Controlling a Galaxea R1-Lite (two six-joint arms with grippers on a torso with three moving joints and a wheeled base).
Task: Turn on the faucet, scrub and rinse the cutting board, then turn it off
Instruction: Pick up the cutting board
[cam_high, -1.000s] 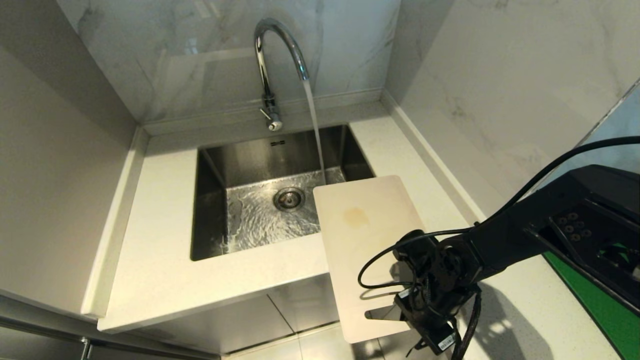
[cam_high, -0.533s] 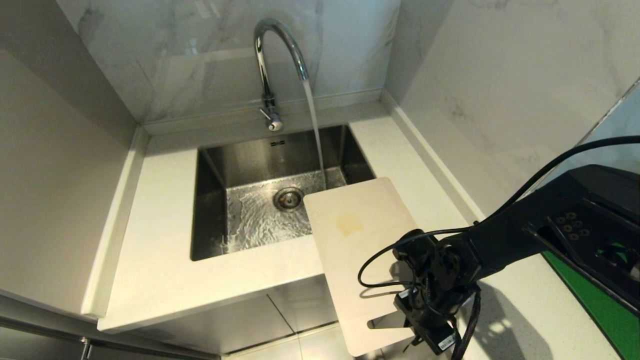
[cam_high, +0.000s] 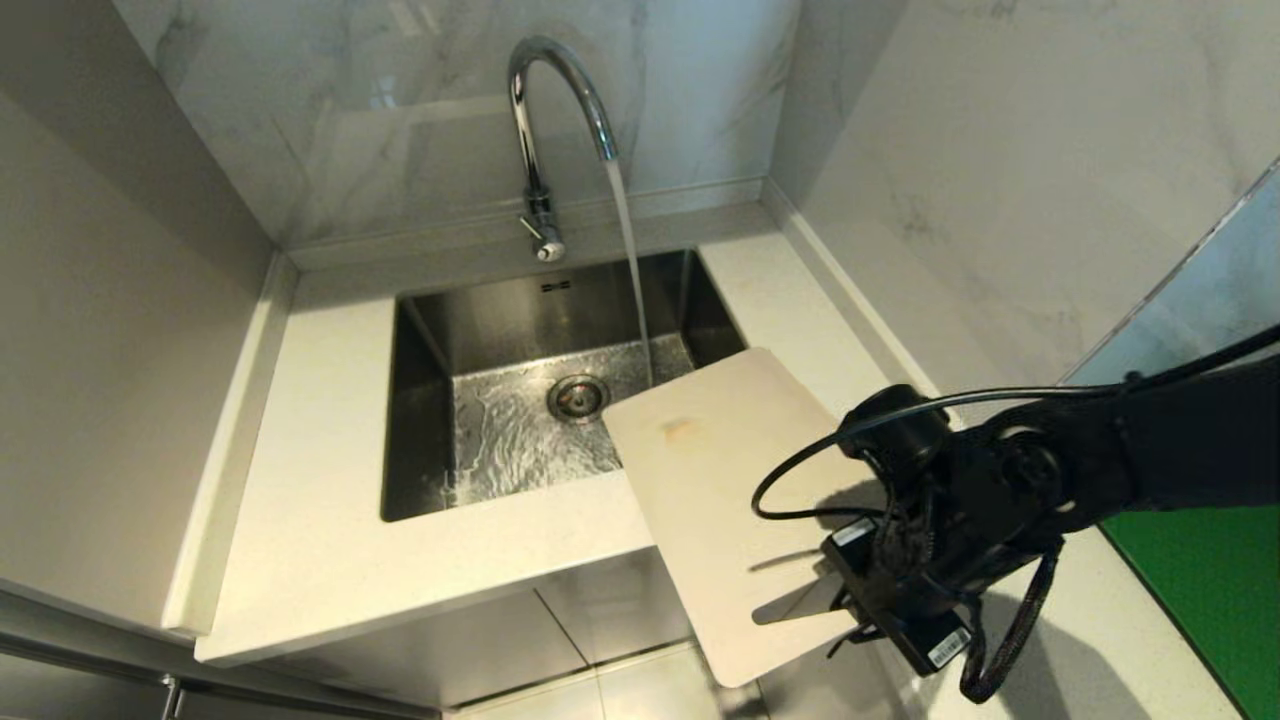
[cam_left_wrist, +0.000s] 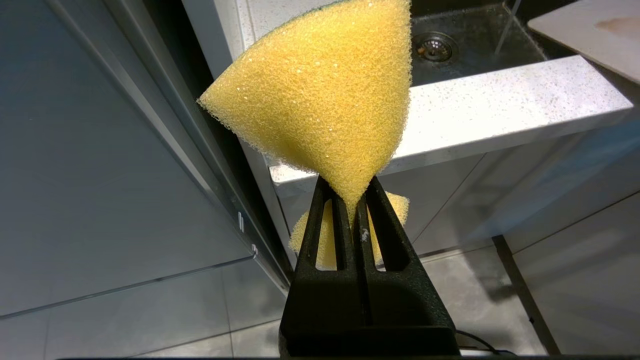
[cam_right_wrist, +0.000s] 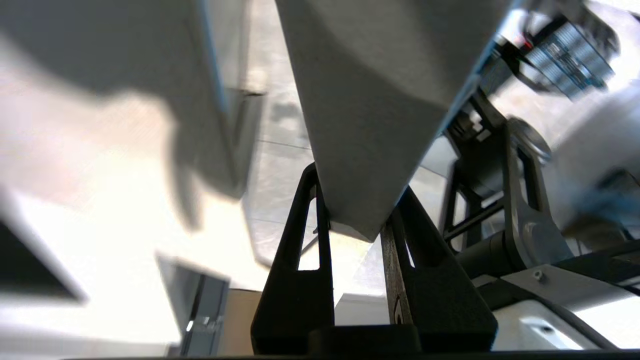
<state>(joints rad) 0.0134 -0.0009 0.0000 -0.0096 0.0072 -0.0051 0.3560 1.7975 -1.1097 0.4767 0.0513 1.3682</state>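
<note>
— Black fingers (cam_right_wrist: 430, 280) of the right gripper (cam_right_wrist: 352, 220) are seen clamped on the near corner of the cutting board (cam_high: 715, 500); the edge is pinched between them in the right wrist view.

— And which way is the board laid out from that grip?

— Its long axis is run away from the fingers, up and toward the sink (cam_high: 440, 330). The far end is held over the basin's near right corner, tilted, with a brown stain (cam_high: 680, 428) on the upper face. The near end is hung past the counter (cam_high: 310, 520) edge.

— Is the water reached?

— Not quite, it is judged. The stream from the faucet (cam_high: 545, 110) is seen falling just beyond the far edge, so the board would need to be carried farther along its own length.

— And the other arm?

— The left gripper (cam_left_wrist: 352, 200) is kept in front of the counter, above counter height, closed on a yellow sponge (cam_left_wrist: 325, 95). The right arm is plainly the nearer one.
</note>
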